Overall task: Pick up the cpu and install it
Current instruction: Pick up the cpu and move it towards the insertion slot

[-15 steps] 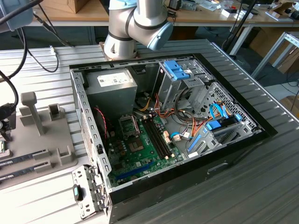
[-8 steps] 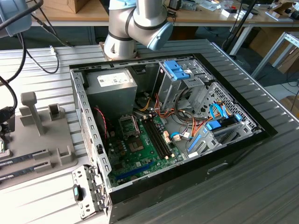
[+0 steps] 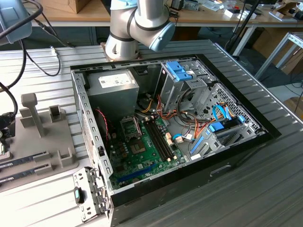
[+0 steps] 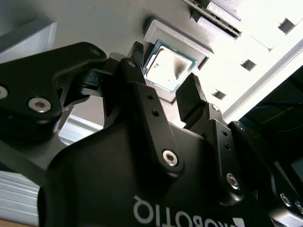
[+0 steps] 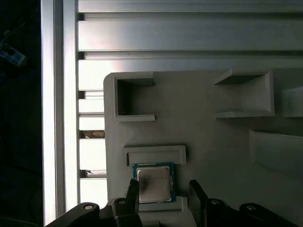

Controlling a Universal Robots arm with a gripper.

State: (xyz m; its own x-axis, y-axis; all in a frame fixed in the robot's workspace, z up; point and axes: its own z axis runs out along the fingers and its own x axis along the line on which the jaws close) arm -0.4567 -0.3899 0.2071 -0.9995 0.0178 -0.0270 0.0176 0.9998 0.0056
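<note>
My gripper (image 4: 163,71) hovers over the cpu (image 5: 153,182), jaws spread wide to either side of it; the cpu lies flat in a recess of the grey tray (image 5: 213,142)

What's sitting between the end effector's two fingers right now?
The cpu, seated in the grey holder's recess; both wrist views show it.

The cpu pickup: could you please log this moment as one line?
step: pick | tool: open, fingers either side of cpu | cpu: in grey holder, not lifted
</note>
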